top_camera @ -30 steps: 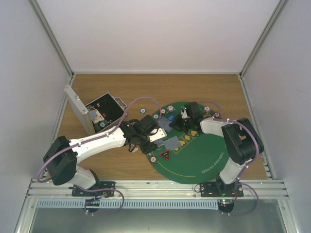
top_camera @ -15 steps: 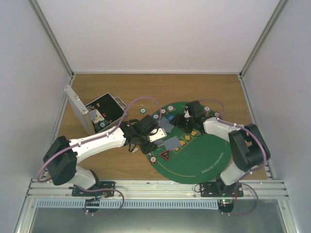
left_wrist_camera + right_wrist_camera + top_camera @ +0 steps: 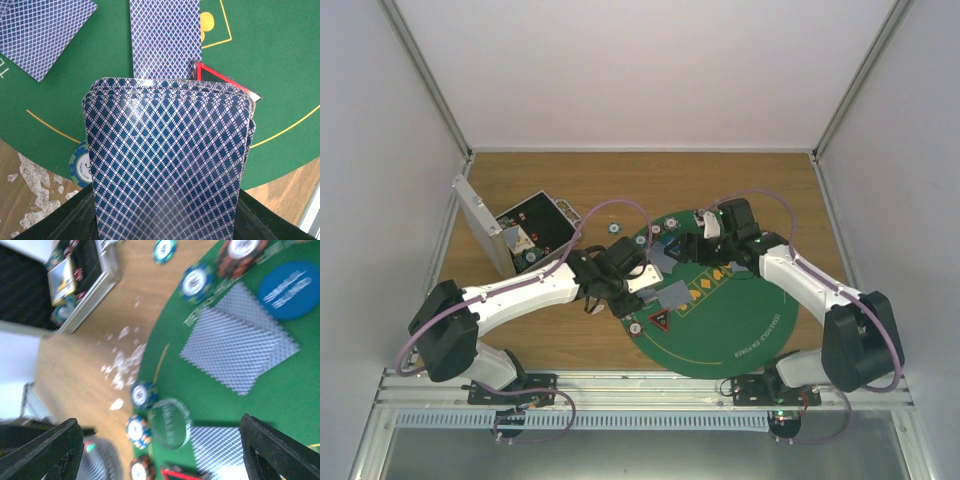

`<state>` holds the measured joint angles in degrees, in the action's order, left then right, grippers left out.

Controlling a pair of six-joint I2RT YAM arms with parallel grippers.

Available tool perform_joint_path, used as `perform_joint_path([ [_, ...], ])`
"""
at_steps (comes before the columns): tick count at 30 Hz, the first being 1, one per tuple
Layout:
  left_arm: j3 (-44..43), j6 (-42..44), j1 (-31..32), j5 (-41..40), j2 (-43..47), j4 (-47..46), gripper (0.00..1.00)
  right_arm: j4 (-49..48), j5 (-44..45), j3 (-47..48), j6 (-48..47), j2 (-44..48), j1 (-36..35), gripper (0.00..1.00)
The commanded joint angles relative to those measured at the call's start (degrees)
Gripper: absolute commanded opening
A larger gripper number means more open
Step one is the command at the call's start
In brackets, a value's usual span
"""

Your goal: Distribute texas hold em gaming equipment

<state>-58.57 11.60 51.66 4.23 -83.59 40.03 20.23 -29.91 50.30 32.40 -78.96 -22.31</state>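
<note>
My left gripper [image 3: 630, 283] is pinching the deck of cards [image 3: 167, 165] over the green mat [image 3: 280, 75], at its edge. My right gripper [image 3: 159, 427] is hovering with fingers spread wide, gripping nothing; face-down cards [image 3: 240, 345] are lying on the mat just ahead of them.

One green mat [image 3: 720, 330], one silver case [image 3: 480, 215], one blue token [image 3: 291, 290]

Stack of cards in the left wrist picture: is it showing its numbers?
No, the stack of cards shows only its blue criss-cross back pattern.
</note>
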Motion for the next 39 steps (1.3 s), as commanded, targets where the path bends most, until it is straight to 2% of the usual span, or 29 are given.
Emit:
perform_joint_path([
  [1,0.18,0.56,-0.24,0.76,1.51,-1.89,0.58,2.36,-15.68,-0.48,-3.31,-1.54,-0.69,0.86],
  [15,0.23,0.55,-0.24,0.96,1.55,-2.03,0.58,8.86,-22.65,1.32,-7.78,-9.25,-4.89,0.83],
  [23,0.21,0.53,-0.24,0.84,1.6,-1.91,0.58,9.83,-20.67,4.11,-8.38,-13.34,-8.94,0.77],
  [30,0.21,0.56,-0.24,0.89,1.55,-1.98,0.58,9.89,-18.83,5.05,-7.35,-14.61,-9.07,0.75],
  [39,0.21,0.54,-0.24,0.75,1.5,-1.89,0.58,13.6,-17.21,5.37,-10.47,-15.02,-9.07,0.71],
])
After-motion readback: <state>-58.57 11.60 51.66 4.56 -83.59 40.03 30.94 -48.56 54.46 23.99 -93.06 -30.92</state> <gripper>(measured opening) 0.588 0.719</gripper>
